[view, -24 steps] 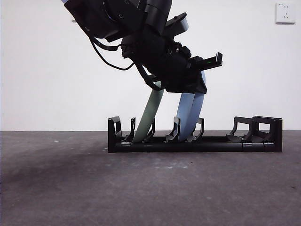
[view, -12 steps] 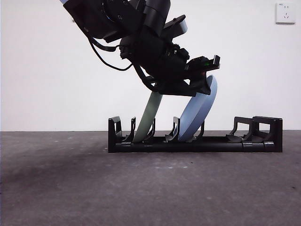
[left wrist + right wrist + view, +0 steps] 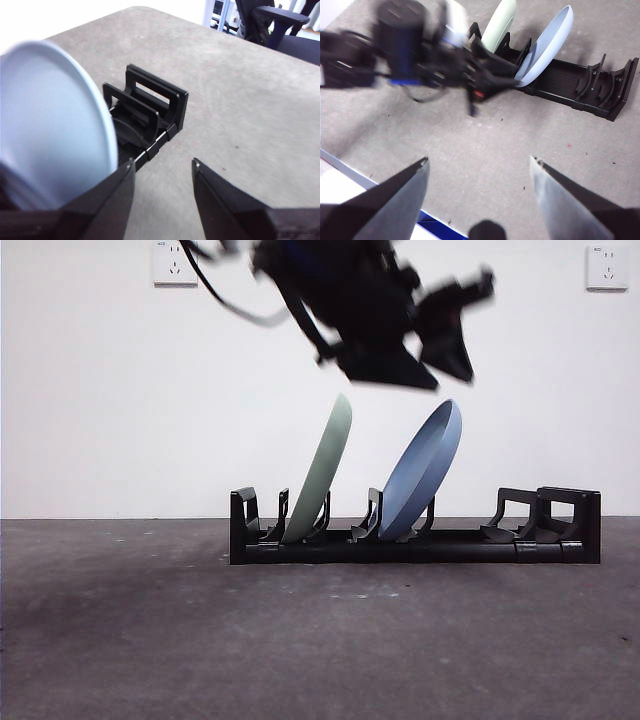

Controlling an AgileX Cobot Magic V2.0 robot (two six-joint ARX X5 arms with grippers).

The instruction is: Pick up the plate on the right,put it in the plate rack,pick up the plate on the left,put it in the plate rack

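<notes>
The plate rack (image 3: 480, 545) stands across the middle of the table. A pale green plate (image 3: 322, 475) leans in a slot near its left end, and a blue plate (image 3: 425, 470) leans in a middle slot. Above the blue plate, clear of it, hangs my left gripper (image 3: 445, 360), blurred and open. In the left wrist view the left gripper (image 3: 163, 165) has nothing between its jaws, with the blue plate (image 3: 50, 125) and the rack's end (image 3: 155, 100) close by. High over the table's front, my right gripper (image 3: 479, 160) is open and empty, looking down on the green plate (image 3: 502, 20), the blue plate (image 3: 547, 42) and the rack (image 3: 600, 95).
The left arm (image 3: 420, 55) reaches over the rack's middle. The rack's right-hand slots (image 3: 545, 515) hold nothing. Two wall sockets (image 3: 175, 260) (image 3: 605, 265) sit high on the white wall. The table's near edge (image 3: 440, 222) has a blue strip.
My left gripper has let go of the blue plate and risen well above the rack. The blue plate has tipped to the right and rests in its slot.
</notes>
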